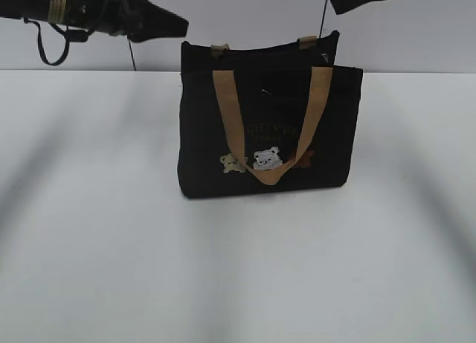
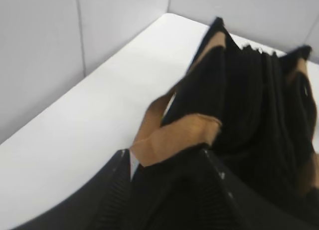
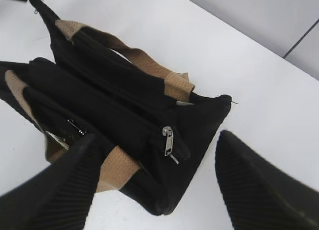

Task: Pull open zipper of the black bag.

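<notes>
The right gripper hangs above the black bag, ribbed jaws wide apart and clear of the zipper, whose silver slider lies at the bag's near end. The left gripper hovers with jaws parted beside a tan webbing handle. The soft fabric bag stands upright on the white table.

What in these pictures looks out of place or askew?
Little. The black bag stands upright on the table; one tan handle droops over its front. The zipper pull hangs at one end.
</notes>
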You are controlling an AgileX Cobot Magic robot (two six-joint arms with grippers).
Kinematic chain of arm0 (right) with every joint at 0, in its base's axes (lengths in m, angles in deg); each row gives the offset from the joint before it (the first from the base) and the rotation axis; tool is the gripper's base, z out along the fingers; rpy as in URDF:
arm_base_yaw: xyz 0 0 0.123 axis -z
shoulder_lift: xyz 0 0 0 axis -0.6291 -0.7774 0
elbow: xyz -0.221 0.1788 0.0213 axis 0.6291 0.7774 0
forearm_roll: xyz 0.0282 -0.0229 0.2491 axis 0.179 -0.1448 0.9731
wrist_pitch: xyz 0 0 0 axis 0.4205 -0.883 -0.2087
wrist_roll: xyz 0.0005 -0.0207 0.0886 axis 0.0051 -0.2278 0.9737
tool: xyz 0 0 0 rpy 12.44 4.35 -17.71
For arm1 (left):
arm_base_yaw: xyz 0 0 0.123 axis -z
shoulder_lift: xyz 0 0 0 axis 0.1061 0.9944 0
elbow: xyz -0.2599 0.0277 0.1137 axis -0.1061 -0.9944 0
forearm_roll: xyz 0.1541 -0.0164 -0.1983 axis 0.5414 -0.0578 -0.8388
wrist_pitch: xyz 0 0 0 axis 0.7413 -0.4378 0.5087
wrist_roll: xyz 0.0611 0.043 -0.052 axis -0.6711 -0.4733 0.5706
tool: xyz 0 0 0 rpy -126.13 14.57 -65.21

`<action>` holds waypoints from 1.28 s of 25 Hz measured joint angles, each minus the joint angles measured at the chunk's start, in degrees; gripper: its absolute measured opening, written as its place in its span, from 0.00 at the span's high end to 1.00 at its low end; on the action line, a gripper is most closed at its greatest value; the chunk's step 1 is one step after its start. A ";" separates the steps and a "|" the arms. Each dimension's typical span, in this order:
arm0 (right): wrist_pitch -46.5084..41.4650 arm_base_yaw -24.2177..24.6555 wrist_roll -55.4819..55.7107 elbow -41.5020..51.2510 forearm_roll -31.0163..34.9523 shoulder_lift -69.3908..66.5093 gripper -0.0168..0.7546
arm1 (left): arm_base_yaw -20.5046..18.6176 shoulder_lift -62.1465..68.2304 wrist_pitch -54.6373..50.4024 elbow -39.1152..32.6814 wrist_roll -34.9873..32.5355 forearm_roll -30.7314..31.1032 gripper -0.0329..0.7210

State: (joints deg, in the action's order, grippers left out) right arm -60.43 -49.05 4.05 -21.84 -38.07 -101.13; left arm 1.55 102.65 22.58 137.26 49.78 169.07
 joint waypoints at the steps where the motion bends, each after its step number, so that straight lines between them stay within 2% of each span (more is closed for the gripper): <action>1: -0.55 0.00 0.05 0.00 0.00 0.27 0.27 | 0.00 -1.02 -2.21 0.00 3.05 0.02 0.51; 4: -2.61 0.00 0.33 0.00 0.00 0.97 0.27 | 0.00 -4.36 -12.17 0.00 10.21 0.07 0.50; 9: -6.53 0.00 1.48 0.00 0.00 2.00 0.27 | 0.00 -7.81 -31.93 0.00 26.12 0.01 0.50; 12: -7.90 0.00 3.01 0.00 0.00 2.75 0.27 | -0.04 -8.53 -42.79 0.00 30.34 -0.05 0.50; 15: -9.27 0.29 4.39 0.00 -0.05 3.84 0.27 | -0.04 -8.53 -49.10 -0.11 31.38 -0.05 0.49; 19: -11.72 0.28 6.09 0.00 -0.05 5.06 0.27 | -0.04 -8.53 -50.95 -0.11 31.12 -0.05 0.49; 25: -15.10 0.28 8.09 0.00 -0.68 6.24 0.27 | -0.04 -8.65 -48.24 -0.18 24.44 -0.05 0.49; 32: -17.32 0.28 9.32 0.00 -0.89 7.75 0.27 | -1.26 -8.72 -43.43 -0.23 23.41 -0.05 0.49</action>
State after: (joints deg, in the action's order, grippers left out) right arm -77.75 -48.76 13.37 -21.84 -38.96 -93.37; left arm 0.29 93.93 -20.86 137.03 73.20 169.03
